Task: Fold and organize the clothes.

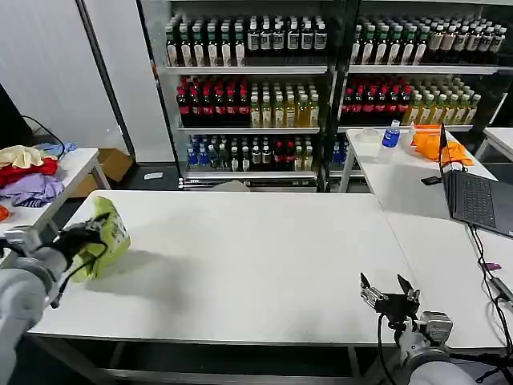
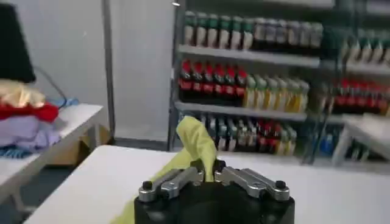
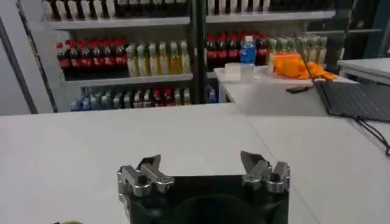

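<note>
White table [image 1: 240,257]: left gripper [image 1: 90,233] clamping T-shirt [image 1: 110,233]

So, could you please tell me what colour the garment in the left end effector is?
The T-shirt is lime yellow-green, clearest in the head view.

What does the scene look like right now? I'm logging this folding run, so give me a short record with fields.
shirt: lime T-shirt, bunched and lifted at the table's left end
left gripper: shut on the shirt
right gripper: open, idle over the table's near right edge
table: white
side table, left: garment pile
background: drink shelves
</note>
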Robot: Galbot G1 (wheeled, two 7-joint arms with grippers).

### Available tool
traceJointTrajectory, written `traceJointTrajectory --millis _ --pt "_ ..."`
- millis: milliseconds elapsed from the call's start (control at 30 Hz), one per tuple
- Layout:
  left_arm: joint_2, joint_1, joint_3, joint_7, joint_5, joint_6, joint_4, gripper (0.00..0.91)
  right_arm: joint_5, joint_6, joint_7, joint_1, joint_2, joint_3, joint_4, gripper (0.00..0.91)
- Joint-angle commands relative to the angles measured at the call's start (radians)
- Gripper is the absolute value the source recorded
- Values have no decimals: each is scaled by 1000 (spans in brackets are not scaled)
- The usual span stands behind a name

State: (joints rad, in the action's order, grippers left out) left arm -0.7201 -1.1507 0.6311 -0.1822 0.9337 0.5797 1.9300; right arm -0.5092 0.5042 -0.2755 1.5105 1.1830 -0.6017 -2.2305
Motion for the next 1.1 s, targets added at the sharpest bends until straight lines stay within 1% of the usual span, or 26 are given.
traceJointTrajectory --millis 33,100,233,333,433,600,767,800,833,900,1033,1067,1100 --pt "-173 53 -462 -17 -695 -3 -82 20 3 -5 0 21 -3 -7 1 907" --pt "-196 57 -470 -25 -714 -2 -41 20 2 -4 0 27 -8 -14 -3 907" --pt "-201 78 -496 -26 -696 1 35 20 2 -3 -1 38 -13 -25 -6 907" --pt "-214 125 -546 -33 -644 2 37 30 6 -1 -2 39 -11 -27 -4 907" --pt "-249 187 -607 -49 -616 1 -14 20 13 -1 -2 40 -3 -24 -1 907" --pt "-333 261 -681 -99 -512 1 -79 30 22 -1 -2 44 8 -25 -2 907" --pt "-448 332 -758 -140 -430 0 -162 30 21 0 -2 43 9 -33 -2 907" --pt "-480 359 -770 -157 -399 0 -179 30 20 0 -2 41 8 -35 -2 907" --pt "-498 372 -782 -164 -388 0 -192 20 20 1 -2 40 8 -36 -1 907" --pt "-553 416 -811 -183 -369 -1 -228 30 18 1 -1 35 6 -38 3 907" --pt "-636 477 -851 -198 -368 -3 -308 30 15 2 0 26 3 -40 9 907" --pt "-652 491 -861 -197 -373 -3 -336 91 14 3 2 24 1 -41 10 907" --pt "-684 508 -868 -192 -389 -4 -365 312 14 4 5 21 -1 -41 12 907"
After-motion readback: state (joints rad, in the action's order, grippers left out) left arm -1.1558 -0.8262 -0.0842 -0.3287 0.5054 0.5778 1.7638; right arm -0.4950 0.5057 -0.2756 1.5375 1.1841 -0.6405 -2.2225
